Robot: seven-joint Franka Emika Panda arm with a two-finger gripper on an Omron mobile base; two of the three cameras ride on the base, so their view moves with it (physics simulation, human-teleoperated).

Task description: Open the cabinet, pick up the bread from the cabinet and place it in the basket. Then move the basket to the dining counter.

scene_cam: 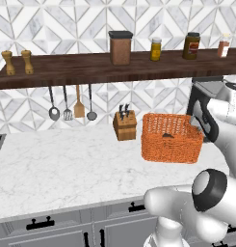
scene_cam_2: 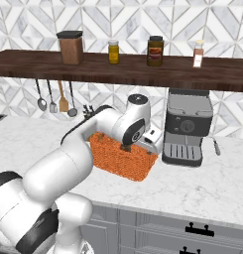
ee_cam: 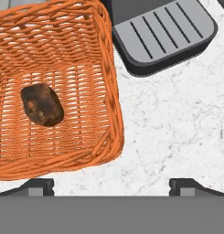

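Hand view: bread (ee_cam: 42, 104) already sits in basket (ee_cam: 111, 82), end effector (ee_cam: 112, 186) spread apart, empty; carrying basket remains.

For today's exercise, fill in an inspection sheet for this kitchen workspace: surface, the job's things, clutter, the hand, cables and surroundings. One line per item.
Surface: white marble counter with grey drawers below.
Job's things: bread lies on the floor of the orange basket; the basket stands on the counter beside the coffee machine.
Clutter: knife block left of the basket in the left base view.
Hand: hand open, holding nothing, above the counter by the basket's corner.
Cables: nothing seen.
Surroundings: dark wooden shelf with a brown canister, jars and two grinders; utensils hang beneath it; patterned tile wall.
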